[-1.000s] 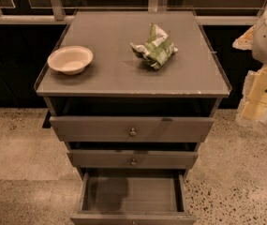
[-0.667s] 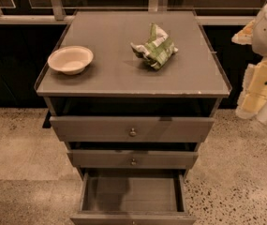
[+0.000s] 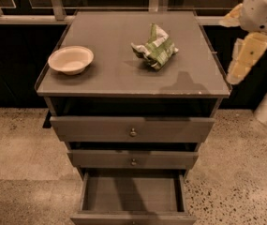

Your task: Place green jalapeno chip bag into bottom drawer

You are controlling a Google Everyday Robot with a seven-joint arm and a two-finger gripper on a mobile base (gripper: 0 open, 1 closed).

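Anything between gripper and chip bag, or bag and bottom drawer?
Nothing visible. The gripper hangs beyond the right edge of the grey cabinet top, with only bare top between it and the crumpled green-and-white foil chip bag. The pale round bowl sits far left. The grey bottom drawer stands open below.

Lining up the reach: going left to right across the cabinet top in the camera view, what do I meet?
bowl → green chip bag → gripper, raised in the air just past the right edge of the cabinet top.
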